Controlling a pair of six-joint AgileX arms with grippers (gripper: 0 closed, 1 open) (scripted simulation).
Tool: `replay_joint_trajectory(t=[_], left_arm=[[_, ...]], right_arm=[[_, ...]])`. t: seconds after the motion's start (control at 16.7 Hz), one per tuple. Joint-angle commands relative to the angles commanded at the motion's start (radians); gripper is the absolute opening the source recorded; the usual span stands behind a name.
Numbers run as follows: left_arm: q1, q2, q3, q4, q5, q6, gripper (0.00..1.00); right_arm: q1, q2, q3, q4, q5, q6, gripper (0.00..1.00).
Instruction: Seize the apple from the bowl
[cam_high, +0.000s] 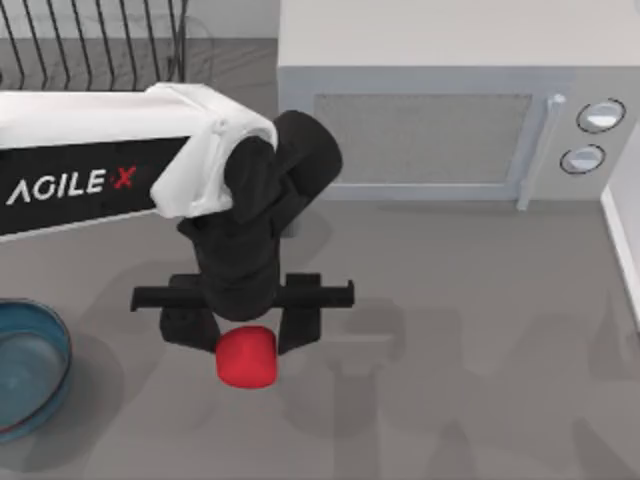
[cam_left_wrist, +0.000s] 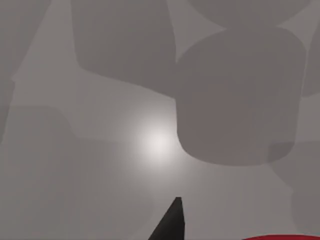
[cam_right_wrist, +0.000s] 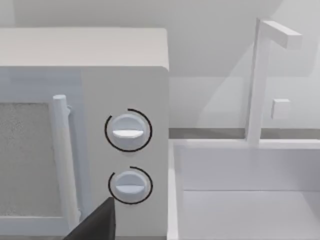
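Currently the left jaws (cam_high: 249, 330) hang over the middle of the grey tabletop (cam_high: 460, 330), closed on the apple (cam_high: 246, 357). The apple is a smooth, matte, bright-red rounded lump, seated between the two black fingers (cam_high: 298, 325) with its lower half protruding below them. It is outside the bowl (cam_high: 30, 372), which stands well apart from the jaws at the left edge of the tabletop. The bowl is round and shallow, of glossy translucent blue-teal material with a darker rim.

The left arm carries a white housing lettered AGILE X and ends in a matte black wrist with a flat crossbar above the fingers. In the left wrist view, one pointed black fingertip (cam_left_wrist: 170, 225) and a thin red sliver of the apple (cam_left_wrist: 282, 237) appear against the bare, softly shadowed tabletop.

Behind the jaws stands a boxy pale-grey microwave (cam_high: 430, 60) with a mesh-textured door window, a vertical bar handle and two round dials (cam_high: 601, 116). A black wire rack (cam_high: 90, 40) stands behind the arm.

The right wrist view faces the microwave dials and a white sink basin (cam_right_wrist: 240, 200) with an angular faucet. A dark wedge at the lower edge belongs to the right jaws (cam_right_wrist: 97, 225); whether they are open cannot be told.
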Motion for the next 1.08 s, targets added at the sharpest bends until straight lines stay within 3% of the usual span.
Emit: replay_joint_trajectory(t=[0.06, 0.84, 1.08], left_arm=[[0.000, 0.000, 0.000, 0.000, 0.000, 0.000, 0.00], [0.000, 0.000, 0.000, 0.000, 0.000, 0.000, 0.98], [0.000, 0.000, 0.000, 0.000, 0.000, 0.000, 1.00]], right_arm=[[0.000, 0.000, 0.000, 0.000, 0.000, 0.000, 1.00], [0.000, 0.000, 0.000, 0.000, 0.000, 0.000, 1.00], [0.000, 0.000, 0.000, 0.000, 0.000, 0.000, 1.00]])
